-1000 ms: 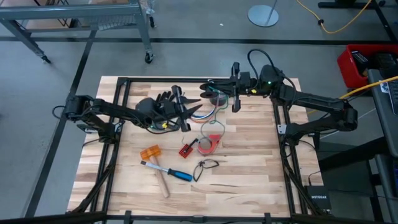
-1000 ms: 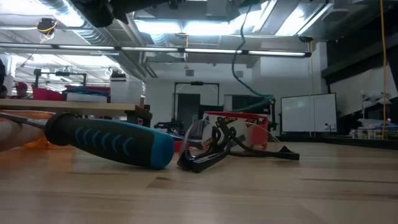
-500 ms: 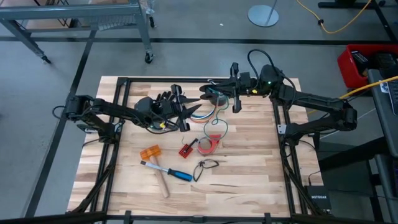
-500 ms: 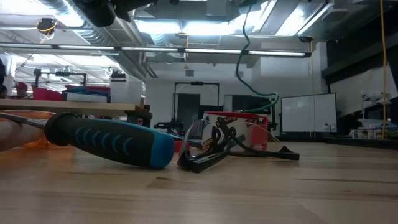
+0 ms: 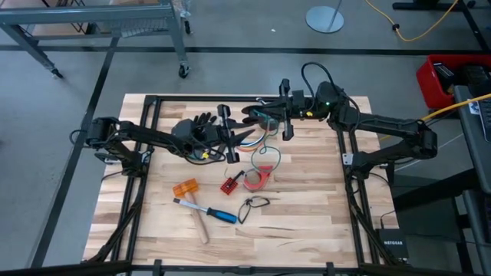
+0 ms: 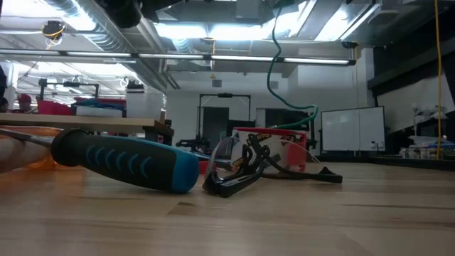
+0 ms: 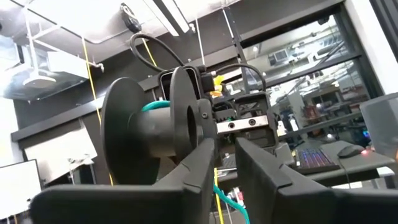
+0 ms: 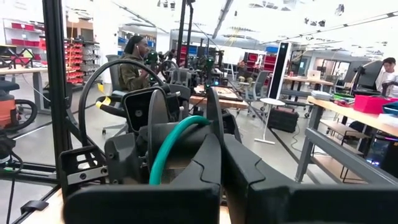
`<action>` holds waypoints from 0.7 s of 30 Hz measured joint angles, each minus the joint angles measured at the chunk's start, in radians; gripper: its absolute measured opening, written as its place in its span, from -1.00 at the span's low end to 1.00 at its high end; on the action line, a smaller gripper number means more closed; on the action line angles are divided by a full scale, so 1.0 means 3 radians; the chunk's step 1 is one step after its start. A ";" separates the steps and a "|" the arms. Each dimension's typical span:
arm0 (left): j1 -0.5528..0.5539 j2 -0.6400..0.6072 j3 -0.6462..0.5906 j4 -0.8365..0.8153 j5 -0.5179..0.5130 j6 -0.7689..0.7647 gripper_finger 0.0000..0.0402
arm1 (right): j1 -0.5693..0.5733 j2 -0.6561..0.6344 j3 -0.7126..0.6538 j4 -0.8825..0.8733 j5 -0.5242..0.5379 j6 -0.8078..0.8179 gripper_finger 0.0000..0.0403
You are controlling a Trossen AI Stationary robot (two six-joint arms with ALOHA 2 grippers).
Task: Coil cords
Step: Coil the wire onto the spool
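The cords (image 5: 265, 146), thin green, blue, white and yellow wires, lie at the far middle of the table, but for the green one, which hangs from a black spool. Its lower loop (image 5: 262, 159) reaches down to the table near the red tape roll. My left gripper (image 5: 247, 134) points toward the table's right and is part open. My right gripper (image 5: 252, 115) points toward the table's left, just beyond it, and is shut on the rim of the spool. In the low view a green wire (image 6: 273, 64) hangs down from above. My left gripper has its two fingers part open near the green wire, coming level from the table's left. The wire hangs below the fingers. My right gripper pinches the rim of the black spool of green wire (image 8: 166, 155) between its two shut fingers, coming level from the table's right. The wire winds round the spool and hangs down from it, lifted off the table there.
A black glove (image 5: 196, 126) lies under my left arm. Nearer lie a red tape roll (image 5: 258, 178), a small red piece (image 5: 229, 185), an orange block (image 5: 185, 188), a blue-handled tool (image 5: 207, 213) and a pair of black-framed glasses.
My left gripper has gone a little toward the table's right and my right gripper a little toward the left, so they stand closer together. The hanging green wire has swung and changed its curve. The right stays shut; the left is part open.
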 joint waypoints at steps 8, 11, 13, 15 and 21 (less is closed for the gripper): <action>-0.0113 0.0000 0.0004 -0.0164 -0.0031 -0.0160 -0.82 | -0.0063 -0.0115 -0.0003 -0.0147 -0.0061 -0.0017 -0.99; -0.0151 0.0000 0.0004 -0.0236 -0.0119 -0.0107 -0.76 | -0.0121 -0.0226 -0.0003 -0.0272 -0.0056 -0.0019 -0.99; -0.0168 0.0000 0.0004 -0.0246 -0.0219 -0.0082 -0.68 | -0.0132 -0.0291 -0.0003 -0.0373 -0.0056 -0.0020 -0.99; -0.0168 0.0000 0.0004 -0.0242 -0.0270 -0.0074 -0.59 | -0.0130 -0.0339 -0.0003 -0.0451 -0.0061 -0.0022 -0.99; -0.0161 0.0000 0.0004 -0.0242 -0.0275 -0.0091 -0.36 | -0.0127 -0.0327 -0.0003 -0.0484 -0.0203 0.0006 -0.99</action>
